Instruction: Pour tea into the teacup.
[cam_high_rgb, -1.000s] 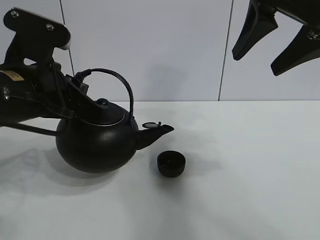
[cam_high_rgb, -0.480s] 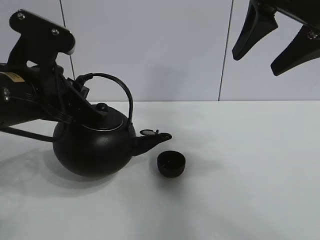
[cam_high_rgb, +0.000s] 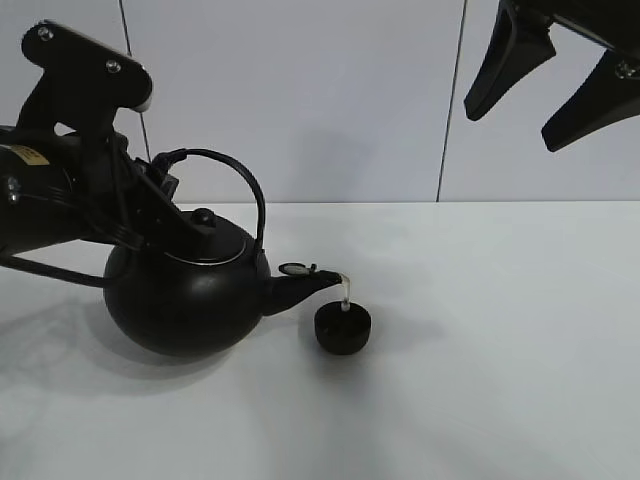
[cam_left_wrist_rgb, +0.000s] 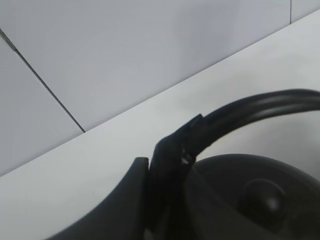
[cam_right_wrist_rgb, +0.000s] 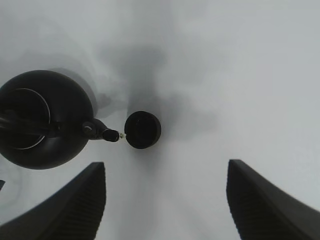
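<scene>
A big round black kettle (cam_high_rgb: 185, 295) with an arched handle (cam_high_rgb: 235, 175) hangs tilted, spout down to the right. My left gripper (cam_high_rgb: 165, 185) is shut on the handle's left end; the left wrist view shows the handle (cam_left_wrist_rgb: 250, 107) in the jaws. A thin pale yellowish stream of tea (cam_high_rgb: 346, 292) falls from the spout (cam_high_rgb: 305, 285) into the small black teacup (cam_high_rgb: 342, 328) on the white table. The right wrist view shows the teacup (cam_right_wrist_rgb: 142, 130) and kettle (cam_right_wrist_rgb: 42, 120) from above. My right gripper (cam_high_rgb: 545, 85) hangs open and empty high at the upper right.
The white table (cam_high_rgb: 500, 350) runs to a pale panelled wall (cam_high_rgb: 350, 100) at the back. The left arm's body (cam_high_rgb: 50, 190) fills the left edge of the exterior high view.
The kettle has moved slightly left and down and tipped further, spout lower. A stream of tea now runs from the spout into the teacup. The right gripper has not moved.
</scene>
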